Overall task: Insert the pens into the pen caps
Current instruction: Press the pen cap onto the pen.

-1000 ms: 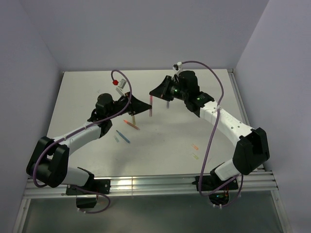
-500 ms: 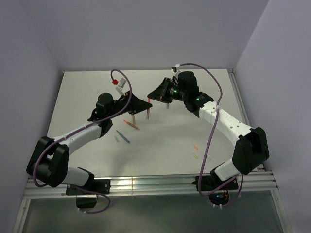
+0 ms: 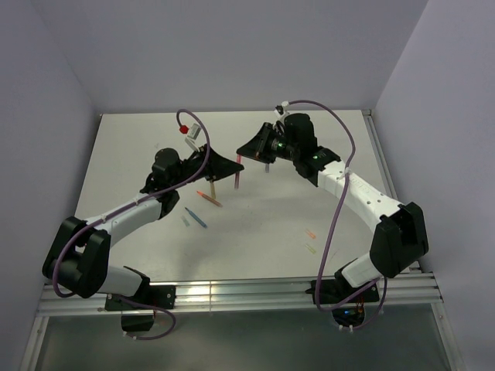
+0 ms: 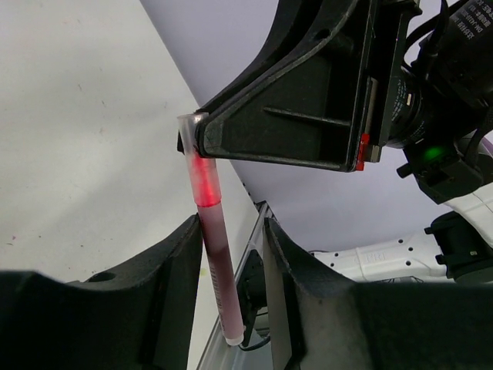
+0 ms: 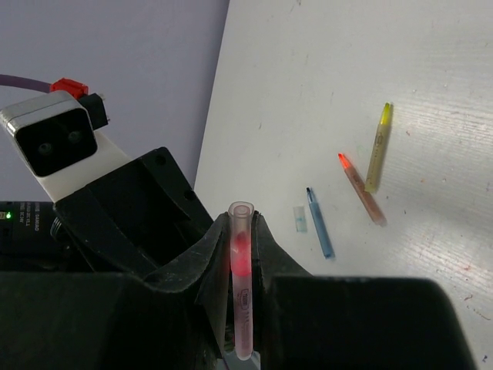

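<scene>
Your right fingers (image 5: 214, 266) are clamped on the pink-red pen (image 4: 214, 262), holding it upright above the tabletop (image 3: 271, 224). That lets your left fingers (image 4: 173, 277), parted either side without gripping, work along it. Whether it's capped yet is unclear.

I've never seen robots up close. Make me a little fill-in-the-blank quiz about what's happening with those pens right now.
1. The left fingers flank the pink pen, but the ___ fingers clamp it.
2. The blue pen lies beside a small pale blue ___.
3. In the right wrist view, ___ pens lie loose on the table.
Missing words: right; cap; three.
</scene>
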